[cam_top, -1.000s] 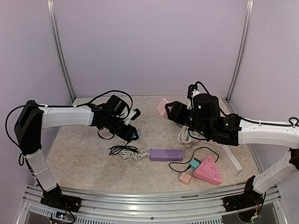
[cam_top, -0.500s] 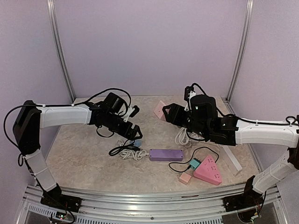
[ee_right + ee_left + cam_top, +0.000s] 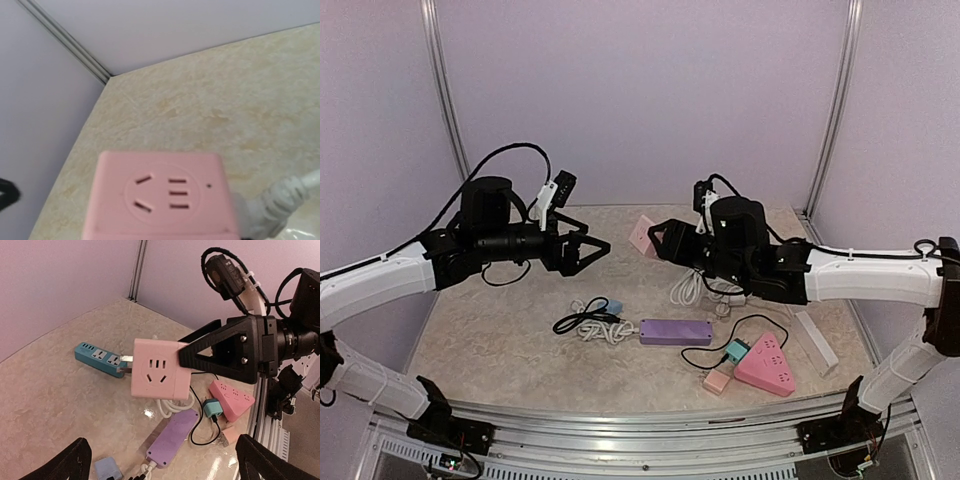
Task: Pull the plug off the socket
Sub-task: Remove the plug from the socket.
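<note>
One pink socket (image 3: 642, 236) hangs above the desk (image 3: 490, 340), clamped in the right jaws. The left jaws gape wide and empty, facing it. What seems the blue plug (image 3: 613, 305) lies on the desk below them.

On my worktop (image 3: 490, 330) a purple power strip (image 3: 676, 331) lies near the front. Right of it I see a teal adapter (image 3: 737, 350) just beside a pink triangular power strip (image 3: 765, 364); a teal power strip (image 3: 100, 358) lies farther back.
</note>
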### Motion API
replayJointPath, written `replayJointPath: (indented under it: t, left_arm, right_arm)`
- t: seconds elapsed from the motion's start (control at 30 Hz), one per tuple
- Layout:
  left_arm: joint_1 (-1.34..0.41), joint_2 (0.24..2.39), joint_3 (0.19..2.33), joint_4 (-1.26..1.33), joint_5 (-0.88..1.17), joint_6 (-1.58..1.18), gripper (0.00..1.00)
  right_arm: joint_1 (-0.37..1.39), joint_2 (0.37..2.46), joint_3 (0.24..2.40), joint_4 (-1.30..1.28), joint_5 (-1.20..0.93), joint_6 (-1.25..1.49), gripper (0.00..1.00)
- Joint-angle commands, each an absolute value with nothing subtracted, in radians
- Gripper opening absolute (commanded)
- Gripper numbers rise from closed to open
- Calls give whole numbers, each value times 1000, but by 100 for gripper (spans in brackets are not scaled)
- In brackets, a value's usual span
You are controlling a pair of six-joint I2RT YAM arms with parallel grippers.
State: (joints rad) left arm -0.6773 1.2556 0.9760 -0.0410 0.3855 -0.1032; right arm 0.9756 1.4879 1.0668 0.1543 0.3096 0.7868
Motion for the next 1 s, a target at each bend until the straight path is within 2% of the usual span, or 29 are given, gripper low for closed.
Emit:
replayJointPath:
  t: [0.0,0.17,0.37,0.8,0.97]
  left_arm:
    - [-686,1303,1010,3,513,-126,99]
    - [-715,1319,1014,-22,479,-135,99]
    - [-712,1370,1080,-164,270,-144,99]
    - [-718,1394,1084,-178,223,-144,99]
    - [-719,1382,1073,-164,237,-134,87]
  right_arm:
    - [999,1525,1161,235,310,772,0]
    - [1024,1587,1234,227,290,780,0]
    - [1051,1634,1295,228,276,786,0]
    - [1076,1707,1354,242,235,804,0]
    - [1075,1707,1350,245,237,811,0]
